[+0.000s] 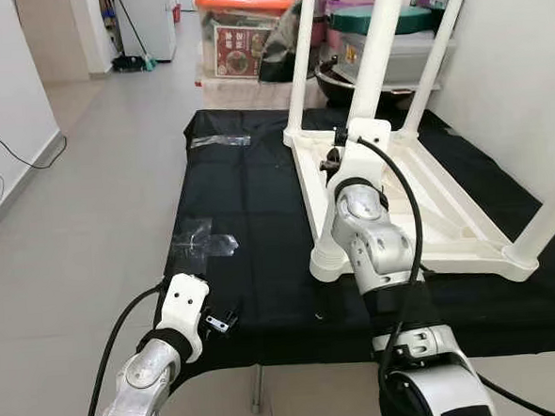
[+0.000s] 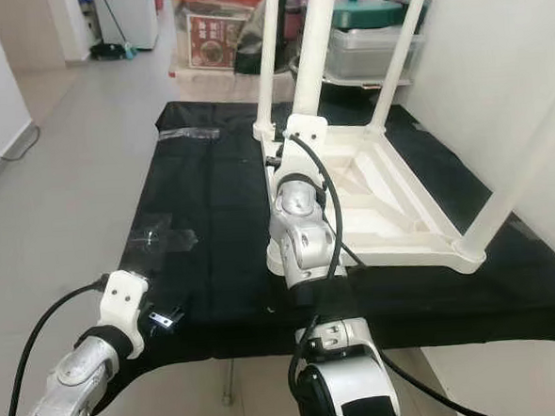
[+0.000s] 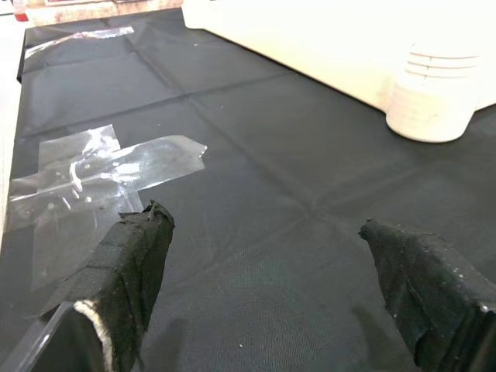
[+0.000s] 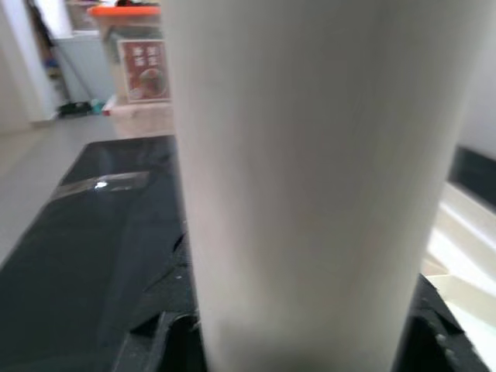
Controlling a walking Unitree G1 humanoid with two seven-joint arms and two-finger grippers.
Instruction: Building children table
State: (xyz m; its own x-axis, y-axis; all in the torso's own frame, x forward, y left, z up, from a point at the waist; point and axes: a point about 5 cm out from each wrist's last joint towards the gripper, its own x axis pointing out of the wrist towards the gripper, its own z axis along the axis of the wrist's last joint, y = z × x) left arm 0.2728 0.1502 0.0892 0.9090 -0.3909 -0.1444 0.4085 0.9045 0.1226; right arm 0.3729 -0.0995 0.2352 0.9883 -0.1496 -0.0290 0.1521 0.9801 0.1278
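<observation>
A white children's table (image 1: 448,218) lies upside down on a black cloth (image 1: 248,191), its legs pointing up. My right gripper (image 1: 335,159) is shut on the near-left table leg (image 1: 374,65), a little above the leg's ribbed base (image 3: 430,101). In the right wrist view this leg (image 4: 302,178) stands between the two black fingers (image 4: 159,333). My left gripper (image 3: 271,287) hovers open over the cloth's front left corner (image 1: 223,322), with nothing between its fingers (image 3: 132,271).
Clear plastic wrap (image 1: 199,241) lies on the cloth ahead of the left gripper, and another strip (image 1: 222,141) at the far left. Storage boxes (image 1: 243,36) and pots (image 1: 379,18) stand behind the cloth. A white wall (image 1: 523,61) runs on the right; tiled floor (image 1: 98,200) lies left.
</observation>
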